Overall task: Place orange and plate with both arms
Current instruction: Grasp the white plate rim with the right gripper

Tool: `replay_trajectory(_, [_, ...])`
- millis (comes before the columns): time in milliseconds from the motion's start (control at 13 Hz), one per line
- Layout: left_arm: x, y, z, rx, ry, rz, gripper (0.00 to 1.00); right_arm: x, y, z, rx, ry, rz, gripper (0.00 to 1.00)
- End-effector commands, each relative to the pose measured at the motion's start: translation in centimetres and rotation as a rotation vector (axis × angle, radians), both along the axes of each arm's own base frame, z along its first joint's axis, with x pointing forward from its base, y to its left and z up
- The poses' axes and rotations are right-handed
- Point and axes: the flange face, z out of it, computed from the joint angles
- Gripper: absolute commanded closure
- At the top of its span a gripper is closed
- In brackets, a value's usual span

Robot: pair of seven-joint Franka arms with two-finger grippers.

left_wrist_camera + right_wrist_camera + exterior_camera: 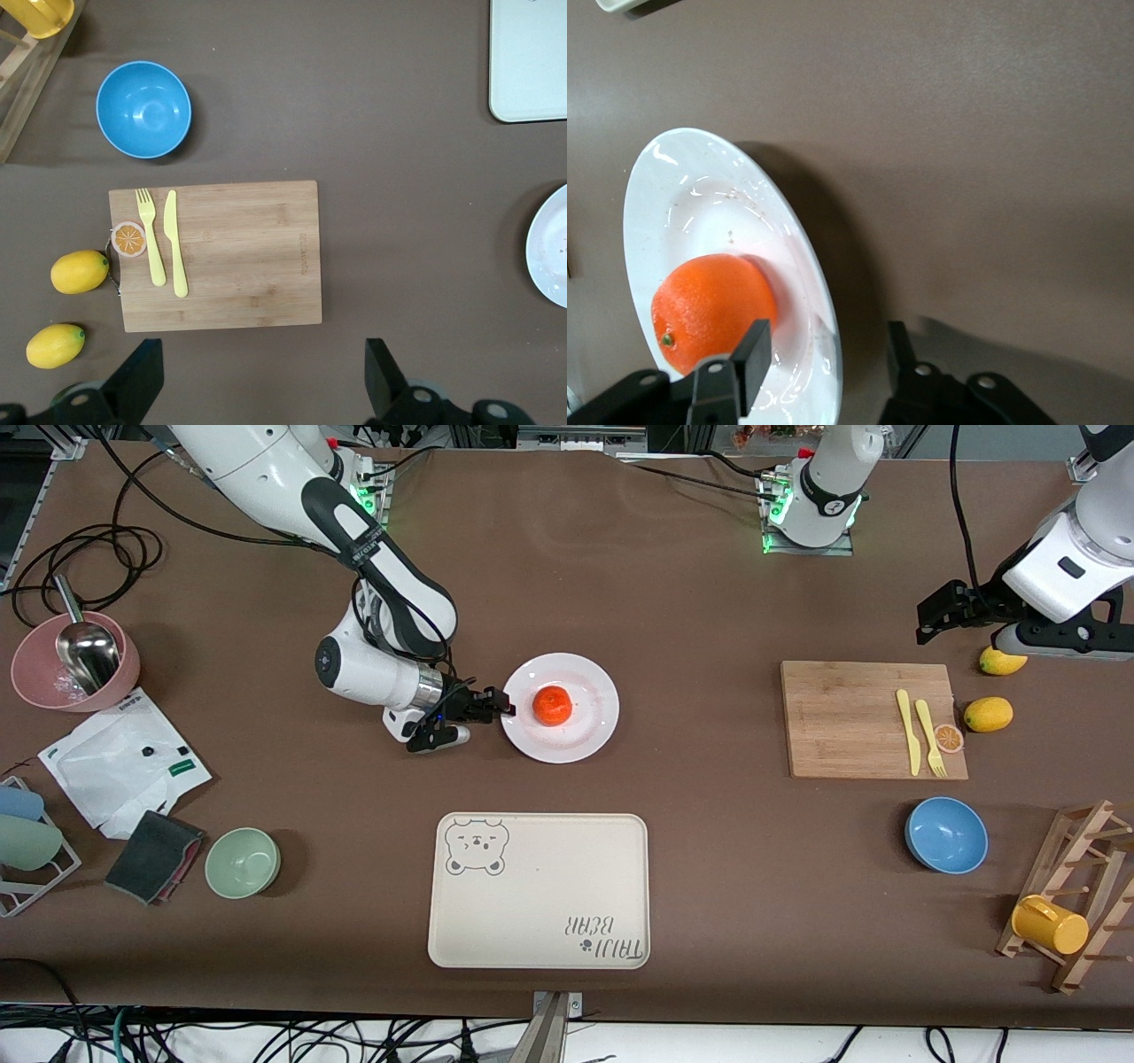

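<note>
Orange (553, 705) resting mid-plate (592, 731), on brown counter (673, 602) between both arms' ends, farther from front camera than bear-printed tray (539, 889). Right hand (503, 705) low at plate's rim toward right arm's end, one finger above the rim, the other below, jaws partly open and straddling, not yet clamped: likely set for lifting plate with fruit riding along. Left hand (261, 376) wide open, empty, waiting above counter beside cutting board (864, 717) with yellow knife, fork, lemons nearby. Smooth, bare surface, cables along edges.
</note>
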Motion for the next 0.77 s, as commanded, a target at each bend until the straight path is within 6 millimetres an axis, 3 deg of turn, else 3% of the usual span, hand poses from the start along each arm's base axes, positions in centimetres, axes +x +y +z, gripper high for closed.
replay_trajectory(0, [-0.4, 0.4, 0.1, 0.009, -0.006, -0.035, 0.00, 0.3, 0.8, -0.1, 0.018, -0.018, 0.001, 0.40])
replay_trajectory(385, [-0.4, 0.9, 0.4, 0.010, -0.008, -0.033, 0.00, 0.5, 1.3, -0.3, 0.024, -0.019, 0.004, 0.43])
replay_trajectory(692, [0.3, 1.7, 0.3, 0.006, -0.003, -0.056, 0.00, 0.5, 1.7, -0.9, 0.027, -0.024, 0.023, 0.56])
